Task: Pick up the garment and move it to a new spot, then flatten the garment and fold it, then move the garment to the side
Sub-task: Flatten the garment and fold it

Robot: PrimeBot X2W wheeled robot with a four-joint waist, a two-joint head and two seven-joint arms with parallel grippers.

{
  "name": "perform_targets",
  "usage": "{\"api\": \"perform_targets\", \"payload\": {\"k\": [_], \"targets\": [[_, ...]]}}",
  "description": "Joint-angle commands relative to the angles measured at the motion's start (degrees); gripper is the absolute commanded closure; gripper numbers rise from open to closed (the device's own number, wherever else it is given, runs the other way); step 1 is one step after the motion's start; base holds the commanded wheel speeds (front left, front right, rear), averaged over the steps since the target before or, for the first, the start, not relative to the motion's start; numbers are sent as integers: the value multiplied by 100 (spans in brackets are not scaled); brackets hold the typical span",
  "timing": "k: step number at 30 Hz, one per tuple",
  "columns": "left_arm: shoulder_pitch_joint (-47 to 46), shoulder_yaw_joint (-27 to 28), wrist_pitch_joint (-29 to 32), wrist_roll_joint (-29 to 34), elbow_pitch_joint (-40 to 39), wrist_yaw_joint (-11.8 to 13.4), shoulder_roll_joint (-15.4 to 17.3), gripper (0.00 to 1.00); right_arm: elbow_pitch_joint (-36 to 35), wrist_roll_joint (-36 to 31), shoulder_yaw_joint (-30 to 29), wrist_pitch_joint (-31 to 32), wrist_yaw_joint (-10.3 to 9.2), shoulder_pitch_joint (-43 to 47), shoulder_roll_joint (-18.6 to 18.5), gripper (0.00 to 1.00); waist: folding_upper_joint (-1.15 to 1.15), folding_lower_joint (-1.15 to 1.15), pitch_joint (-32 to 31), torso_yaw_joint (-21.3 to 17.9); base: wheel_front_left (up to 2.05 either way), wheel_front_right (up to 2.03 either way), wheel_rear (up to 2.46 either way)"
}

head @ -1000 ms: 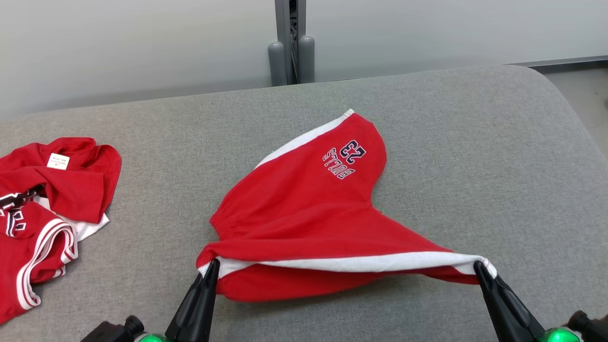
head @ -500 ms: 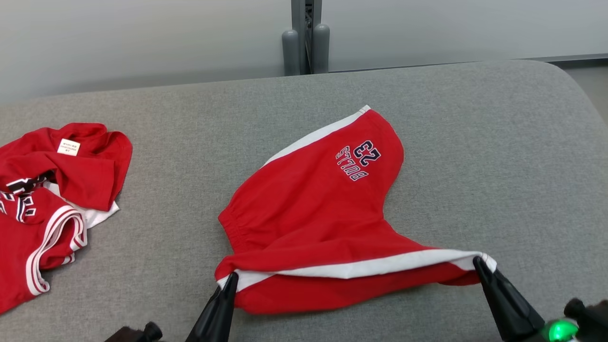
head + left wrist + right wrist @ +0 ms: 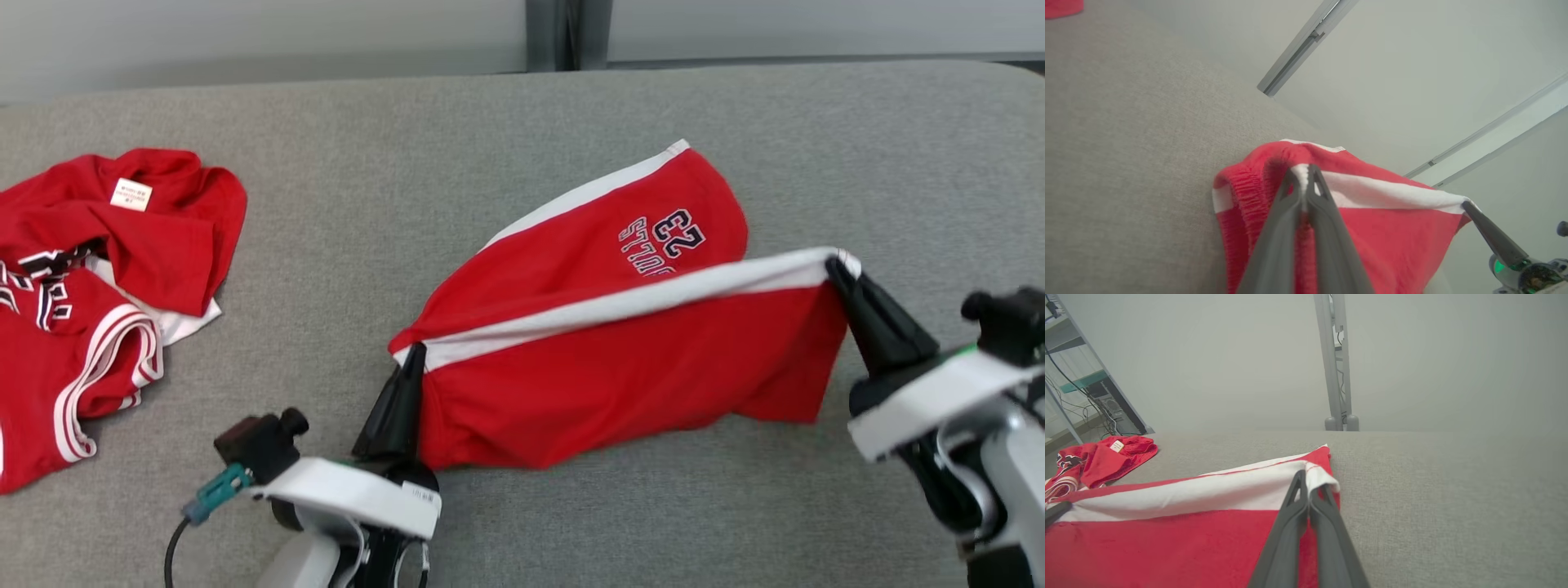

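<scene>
The garment [image 3: 620, 384] is a pair of red shorts with white side stripes and a "BULLS 23" print, lying mid-table. Its near half is lifted off the grey surface and stretched between my two grippers, while the far leg still rests flat. My left gripper [image 3: 415, 353] is shut on the waistband corner [image 3: 1302, 171]. My right gripper [image 3: 834, 265] is shut on the white-striped hem corner [image 3: 1314, 475], held higher and farther back. In the left wrist view the right gripper [image 3: 1466, 205] shows at the stripe's far end.
A crumpled red jersey [image 3: 90, 269] with white trim and a neck label lies at the table's left edge. The grey padded table [image 3: 408, 163] ends at a pale wall, where a grey post [image 3: 1337, 375] stands behind the far edge.
Both grippers have come down a little and carried the held edge of the shorts away from me, over the far leg; the print is now partly covered. The head camera has tilted down and shifted.
</scene>
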Motion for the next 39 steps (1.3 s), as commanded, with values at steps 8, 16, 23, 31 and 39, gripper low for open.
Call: {"api": "perform_targets", "payload": {"k": [8,16,23,31,39], "targets": [[-1207,-93,-24,-147,1055,241,-89,100,1405,597,673,200,0,-1716,-233,100,0,0,469,371,0,0,0],[-1868,-350,-28,-371,1231,508,-100,100,2489,1112,1460,303,0,-2903,-338,100,0,0,743,597,0,0,0],[-2106,-571,-28,-517,1306,679,-103,100,3084,1429,2035,363,0,-3520,-319,100,0,0,910,697,0,0,0],[-2229,-710,-28,-628,1256,795,-105,100,3562,1834,2681,296,0,-4028,-303,100,0,0,997,811,0,0,0],[-2458,-1068,-28,-556,1525,949,-104,78,3873,2204,3213,227,0,-4329,-276,10,0,0,993,843,0,0,0]]}}
